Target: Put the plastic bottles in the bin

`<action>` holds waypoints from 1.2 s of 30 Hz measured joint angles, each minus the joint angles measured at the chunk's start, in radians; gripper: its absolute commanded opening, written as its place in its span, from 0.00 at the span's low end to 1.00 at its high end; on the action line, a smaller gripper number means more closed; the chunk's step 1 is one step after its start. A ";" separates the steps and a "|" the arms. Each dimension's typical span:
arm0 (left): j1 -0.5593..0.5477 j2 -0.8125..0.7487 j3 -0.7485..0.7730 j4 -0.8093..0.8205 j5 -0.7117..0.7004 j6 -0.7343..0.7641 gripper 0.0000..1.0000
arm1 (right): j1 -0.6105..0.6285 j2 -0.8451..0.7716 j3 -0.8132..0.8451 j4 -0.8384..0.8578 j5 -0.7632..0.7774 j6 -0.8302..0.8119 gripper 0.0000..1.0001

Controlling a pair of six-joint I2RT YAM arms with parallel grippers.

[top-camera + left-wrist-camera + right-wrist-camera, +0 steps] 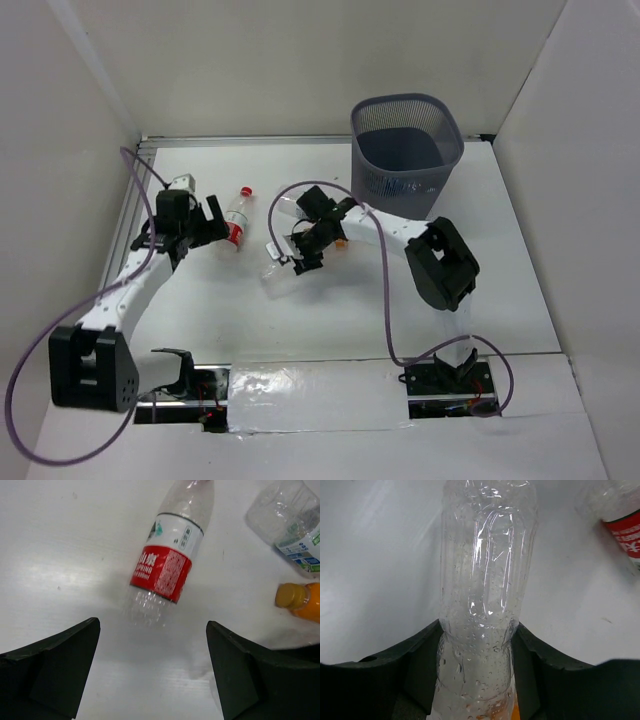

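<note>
Right hand (477, 630): pinched on clear bottle (487, 570), mid-surface (500, 280). Lift straight up before swinging to bin (400, 185) at 1 o'clock; release only over rim. Left hand (152, 665): spread above red-label bottle (167, 565).

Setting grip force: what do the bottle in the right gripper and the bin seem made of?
The clear bottle: seemingly thin glossy plastic, see-through, pinched in where the right gripper clamps it. The bin: matte blue-grey mesh; metal or plastic, unclear.
</note>
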 measured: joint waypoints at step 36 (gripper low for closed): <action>-0.077 0.663 0.325 0.081 0.056 0.383 0.73 | -0.689 -0.309 0.382 0.064 0.108 0.814 1.00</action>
